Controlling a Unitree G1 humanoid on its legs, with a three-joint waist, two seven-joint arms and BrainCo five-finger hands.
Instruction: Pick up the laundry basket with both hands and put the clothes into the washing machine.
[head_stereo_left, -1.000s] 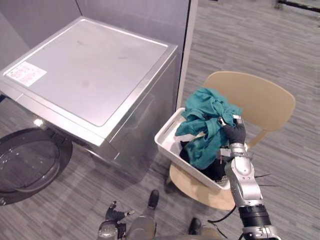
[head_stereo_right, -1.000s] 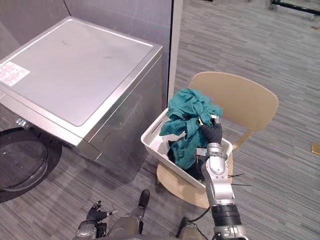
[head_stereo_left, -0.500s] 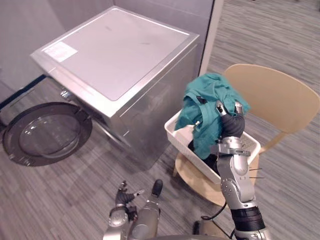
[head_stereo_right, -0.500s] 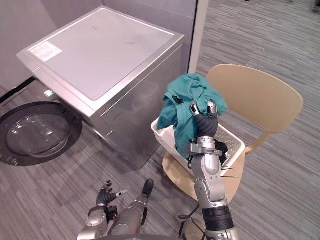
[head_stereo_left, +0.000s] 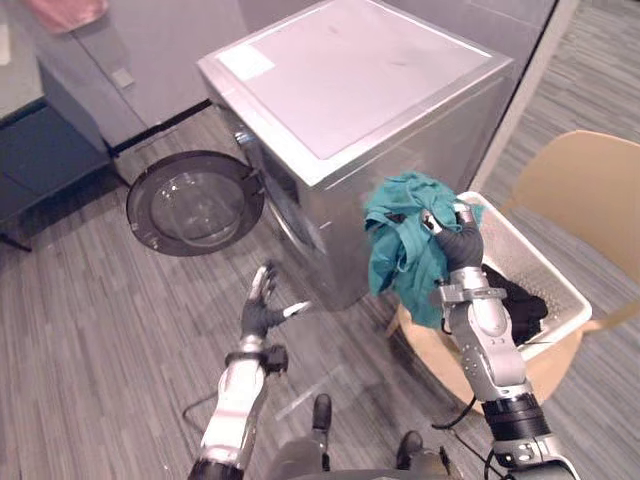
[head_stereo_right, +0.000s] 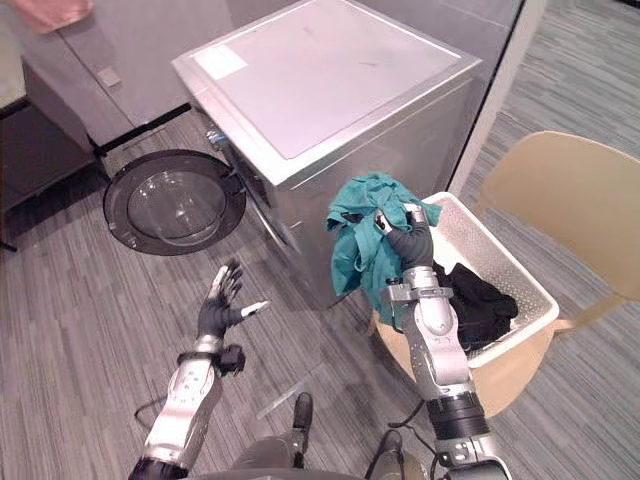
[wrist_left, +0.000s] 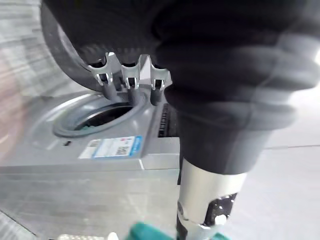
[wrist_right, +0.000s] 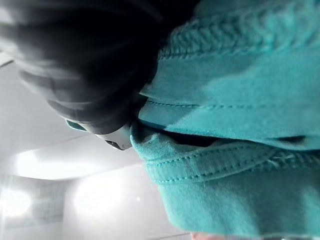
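Since the earlier frames the right hand (head_stereo_left: 460, 245) has lifted the teal garment (head_stereo_left: 398, 250) up out of the basket (head_stereo_left: 515, 255), and the left hand (head_stereo_left: 262, 310) has risen from low near the floor; the camera has also swung, so the whole scene sits differently. The right hand's fingers are curled round the top of the garment, which hangs free below them, beside the washer's (head_stereo_left: 370, 80) near corner and over the basket's near end. In the right wrist view the teal cloth presses right against the hand. The basket stands on the chair (head_stereo_left: 590, 190), with black clothes (head_stereo_left: 515, 305) lying inside it. The left hand is held up in front of the washer with its fingers straight and spread, holding nothing. The washer's round door (head_stereo_left: 195, 205) is swung wide open to the side, low over the floor (head_stereo_left: 90, 330). In the left wrist view the drum opening (wrist_left: 100, 117) shows past the straight fingers.
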